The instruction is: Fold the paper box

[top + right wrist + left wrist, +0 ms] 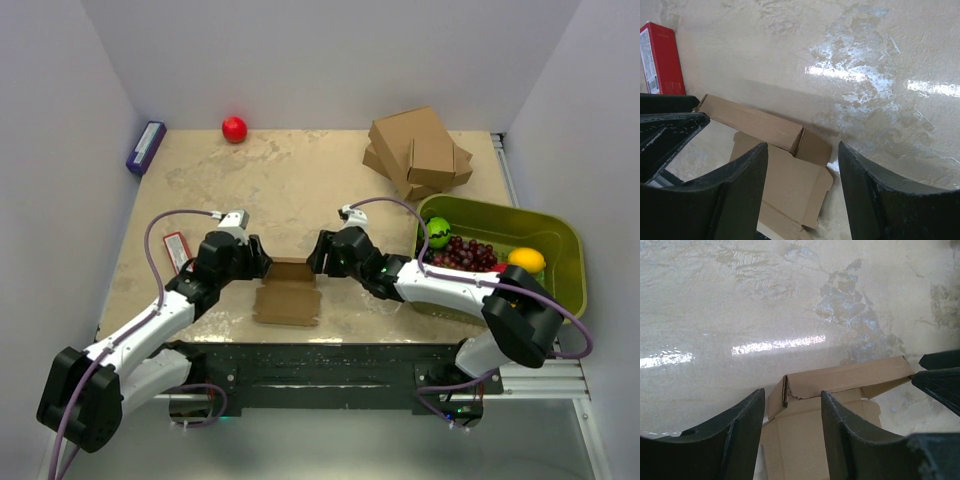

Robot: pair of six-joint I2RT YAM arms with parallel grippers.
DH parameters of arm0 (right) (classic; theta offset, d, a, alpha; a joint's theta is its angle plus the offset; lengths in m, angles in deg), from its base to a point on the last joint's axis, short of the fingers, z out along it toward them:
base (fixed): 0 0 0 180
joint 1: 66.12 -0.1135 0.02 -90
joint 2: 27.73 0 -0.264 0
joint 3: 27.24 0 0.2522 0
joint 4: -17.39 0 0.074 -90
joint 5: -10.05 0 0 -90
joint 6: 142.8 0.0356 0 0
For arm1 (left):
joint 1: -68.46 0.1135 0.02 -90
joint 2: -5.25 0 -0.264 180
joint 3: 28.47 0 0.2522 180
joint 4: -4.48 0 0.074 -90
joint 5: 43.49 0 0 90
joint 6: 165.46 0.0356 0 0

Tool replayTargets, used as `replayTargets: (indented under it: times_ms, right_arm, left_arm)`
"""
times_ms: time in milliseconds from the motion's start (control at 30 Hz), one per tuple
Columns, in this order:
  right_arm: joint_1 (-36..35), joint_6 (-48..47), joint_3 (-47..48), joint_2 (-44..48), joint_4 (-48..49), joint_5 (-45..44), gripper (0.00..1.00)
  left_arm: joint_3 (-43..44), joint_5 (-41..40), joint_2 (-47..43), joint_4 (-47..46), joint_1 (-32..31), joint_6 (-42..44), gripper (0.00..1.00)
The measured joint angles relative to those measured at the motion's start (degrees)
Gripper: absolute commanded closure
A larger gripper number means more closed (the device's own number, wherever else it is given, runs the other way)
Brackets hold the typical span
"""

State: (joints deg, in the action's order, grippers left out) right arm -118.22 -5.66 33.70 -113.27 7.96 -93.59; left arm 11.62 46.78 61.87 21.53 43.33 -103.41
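The paper box (288, 295) lay on the worktop (300, 180) near its near edge, in the middle, between the two arms. Most of it was flat, but the far wall stood up as a folded strip, with short end flaps turned in at each corner.

The left pincer (264, 263) sat at the left end of that strip and the right pincer (317, 256) at the right end. Both had their jaws apart, each straddling a corner of the raised wall; neither looked clamped on the cardboard.

The likely trouble was the thin card itself. If one pincer pushed harder than the other, the light sheet could slide or turn on the smooth worktop instead of folding. A jaw closing off the crease could crush or tear the corner; the left corner already looked a little ragged. Letting go too soon could let the wall spring down flat. A red packet (176, 250) lay just left of the left arm, where a wide swing might knock it.
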Motion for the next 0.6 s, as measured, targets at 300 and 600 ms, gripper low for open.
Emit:
replayTargets:
  times_ms: [300, 600]
  right_arm:
    - [-0.5, -9.3, 0.8, 0.1, 0.8, 2.3, 0.19]
    - [-6.4, -34.6, 9.2, -1.2, -0.1, 1.2, 0.23]
  left_arm:
    - [-0.2, 0.2, -3.1, 1.0, 0.0, 0.1, 0.2]
    - [8.9, 3.7, -6.1, 10.5, 4.9, 4.9, 0.09]
